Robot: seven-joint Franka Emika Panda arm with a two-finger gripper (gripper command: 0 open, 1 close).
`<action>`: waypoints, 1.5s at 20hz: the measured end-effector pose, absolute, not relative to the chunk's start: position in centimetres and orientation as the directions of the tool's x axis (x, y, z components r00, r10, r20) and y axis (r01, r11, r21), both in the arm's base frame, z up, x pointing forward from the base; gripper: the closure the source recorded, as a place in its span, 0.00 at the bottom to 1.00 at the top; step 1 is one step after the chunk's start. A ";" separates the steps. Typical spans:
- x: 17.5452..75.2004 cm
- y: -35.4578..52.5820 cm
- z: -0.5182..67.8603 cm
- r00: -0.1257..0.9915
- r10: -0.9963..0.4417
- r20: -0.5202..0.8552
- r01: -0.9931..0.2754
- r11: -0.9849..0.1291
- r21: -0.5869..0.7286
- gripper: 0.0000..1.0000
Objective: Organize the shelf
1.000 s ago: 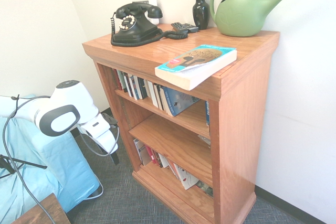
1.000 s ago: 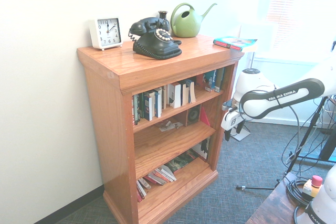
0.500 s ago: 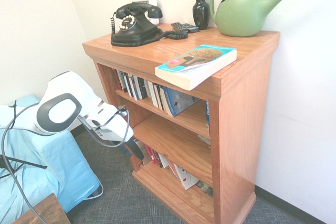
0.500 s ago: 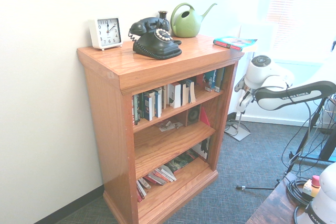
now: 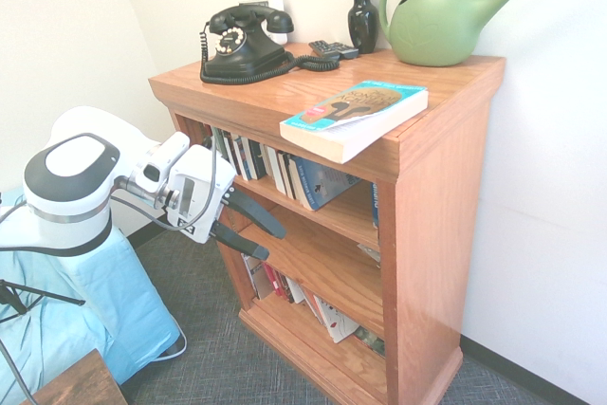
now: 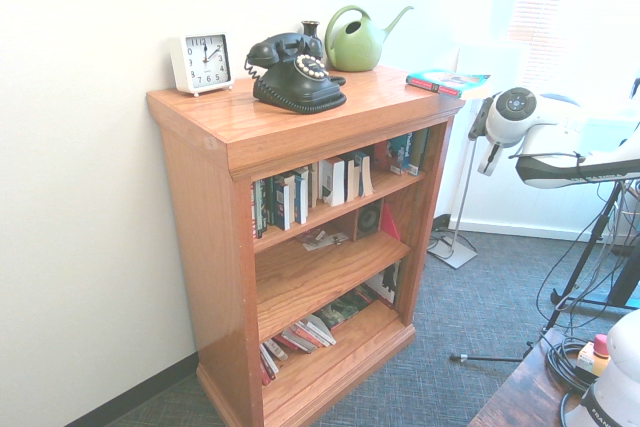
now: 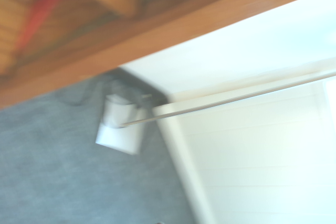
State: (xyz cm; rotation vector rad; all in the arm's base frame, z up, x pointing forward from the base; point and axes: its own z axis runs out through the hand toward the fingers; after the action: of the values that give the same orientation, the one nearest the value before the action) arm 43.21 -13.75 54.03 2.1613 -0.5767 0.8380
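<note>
The gripper [image 5: 254, 230] hangs with fingers spread wide and empty beside the shelf [image 5: 446, 225], level with its upper tier; a teal book [image 5: 353, 116] lies on top, above the gripper.

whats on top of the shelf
On the shelf top: a black telephone, dark vase, green watering can, book, white clock and a small dark object by the vase.

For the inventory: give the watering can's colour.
Green; the watering can shows best in the first exterior view.
</note>
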 end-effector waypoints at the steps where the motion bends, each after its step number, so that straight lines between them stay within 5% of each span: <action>1: 43.4 -14.1 54.6 0.683 -0.115 0.721 -0.619 -0.615 0.488 0.00; 17: 48.0 -11.1 61.3 0.637 0.153 0.755 -0.599 -0.518 0.610 0.00; 30: 51.4 -11.4 61.6 0.625 0.247 0.740 -0.498 -0.604 0.622 0.00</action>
State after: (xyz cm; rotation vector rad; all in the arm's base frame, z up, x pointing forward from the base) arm 51.45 -11.44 61.57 1.9592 -0.1975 1.0576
